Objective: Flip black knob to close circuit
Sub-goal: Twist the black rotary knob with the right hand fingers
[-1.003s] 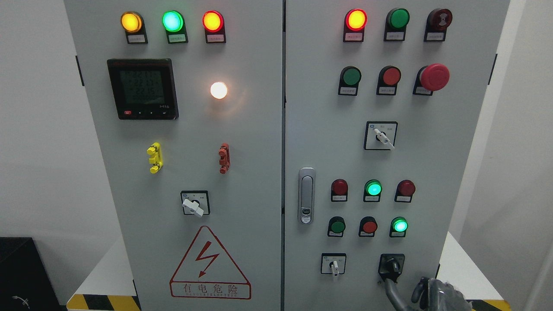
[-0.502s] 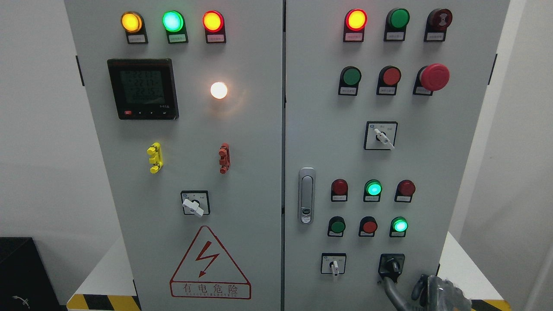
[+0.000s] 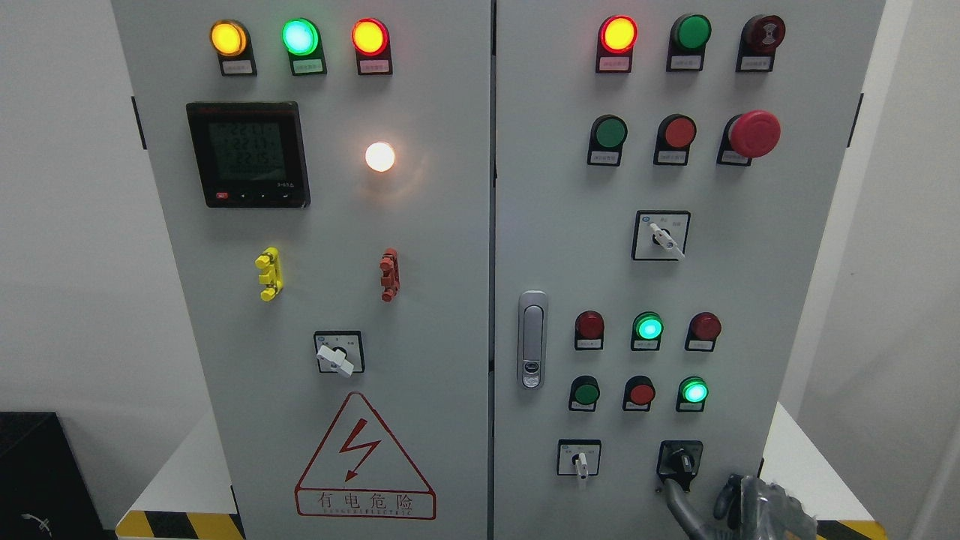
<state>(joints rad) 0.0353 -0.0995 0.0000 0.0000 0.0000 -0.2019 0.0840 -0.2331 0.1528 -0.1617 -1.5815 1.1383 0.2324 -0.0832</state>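
1. Black knob (image 3: 681, 460) sits at the bottom right corner of the cabinet's right door (image 3: 750, 262), just right of the white selector switch (image 3: 579, 459); its pointer looks roughly upright, hard to tell exactly.
2. Right robot hand (image 3: 739, 502) comes in at the picture's lower right edge; one extended finger (image 3: 675, 499) reaches up to just under the knob's black plate, touching or nearly so. The other fingers look curled, gripping nothing; no hold on the knob yet.
3. Left robot hand is out of view.
4. Handling guess: small rigid plastic rotary, spring-detented, stiff at first then snaps over. Smooth and short, so a fingertip can slip off. Best to pinch the raised centre bar from both sides or push its edge sideways, not the flat plate.
5. Risk: bumping the white selector beside it, or the green lamp (image 3: 694, 392) above.
6. Further up the door: red mushroom stop button (image 3: 754, 133), top right corner area, well apart.
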